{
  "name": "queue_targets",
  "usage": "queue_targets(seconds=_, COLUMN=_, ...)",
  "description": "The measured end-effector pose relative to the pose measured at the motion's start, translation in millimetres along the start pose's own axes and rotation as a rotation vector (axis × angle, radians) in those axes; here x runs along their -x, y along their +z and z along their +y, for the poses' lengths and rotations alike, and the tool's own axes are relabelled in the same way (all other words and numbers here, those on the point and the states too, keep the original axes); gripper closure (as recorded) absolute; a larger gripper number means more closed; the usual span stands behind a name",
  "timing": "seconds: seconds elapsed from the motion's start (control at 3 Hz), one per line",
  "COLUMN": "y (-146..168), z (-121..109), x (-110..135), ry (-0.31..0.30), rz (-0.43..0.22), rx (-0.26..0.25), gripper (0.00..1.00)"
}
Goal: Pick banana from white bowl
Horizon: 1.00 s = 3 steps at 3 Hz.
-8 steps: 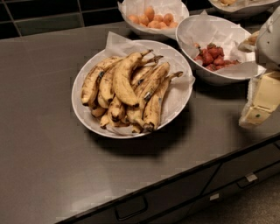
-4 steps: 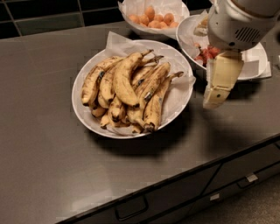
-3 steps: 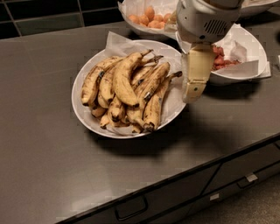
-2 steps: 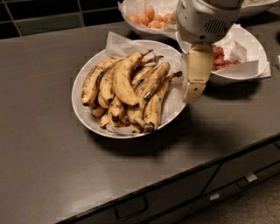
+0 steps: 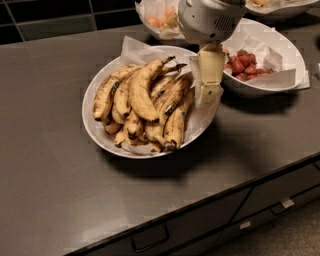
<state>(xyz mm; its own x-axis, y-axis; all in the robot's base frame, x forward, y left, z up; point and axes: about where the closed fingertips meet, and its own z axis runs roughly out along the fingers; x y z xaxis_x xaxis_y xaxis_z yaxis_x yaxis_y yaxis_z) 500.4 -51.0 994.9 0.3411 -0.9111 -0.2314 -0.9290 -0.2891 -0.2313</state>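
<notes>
Banana (image 5: 141, 90): fat, curved, speckled, lies on top of the pile in white bowl (image 5: 89, 116). It sits left of gripper (image 5: 206, 98) and apart from it. Dark stem tip points up-right, toward gripper side.

L to R:
- Counter (image 5: 45, 170): dark, matte, runs far left of gripper and on under everything. Dark tiled wall (image 5: 50, 17) behind, upper left.
- White bowl: wide, shallow, lined w/ crinkled paper (image 5: 134, 49). One paper corner stands up at back rim, left-behind gripper. Bowl's right rim is right under gripper.
- Slim bananas (image 5: 176, 117): browner, streaked, packed under and beside the fat one, mostly lying front-to-back. Nearest one is just left of gripper. Touching or not: can't tell.
- Gripper: cream-coloured, hangs straight down from grey-white wrist housing (image 5: 210, 19), tip well above paper at bowl's right edge. Open.
- Red-fruit bowl (image 5: 295, 60): smaller, paper-lined, just right of gripper. Red fruit (image 5: 242, 67) heaped at its left side, close to gripper. Left rim partly hidden behind gripper.
- Orange-fruit bowl (image 5: 159, 21): behind gripper, slightly left, half covered by wrist housing.
- Back bowl (image 5: 280, 6): far right-behind gripper, only the rim shows, cut by frame top.
- Drawers (image 5: 270, 200): under counter edge, in front of gripper. Handle (image 5: 150, 239) front-left.
</notes>
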Motion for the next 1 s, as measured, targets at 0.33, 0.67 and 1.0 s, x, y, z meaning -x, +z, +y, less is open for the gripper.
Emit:
queue_targets(seconds=0.33, y=14.4, z=-36.6, x=29.7, ry=-0.137, rz=-0.099, rx=-0.019, gripper=0.00)
queue_targets(seconds=0.67, y=14.4, z=-36.7, x=29.7, ry=-0.137, rz=-0.099, rx=-0.019, gripper=0.00)
queue_targets(seconds=1.0, y=14.9, z=-39.1, x=34.1, ry=-0.140, rz=-0.107, rx=-0.023, gripper=0.00)
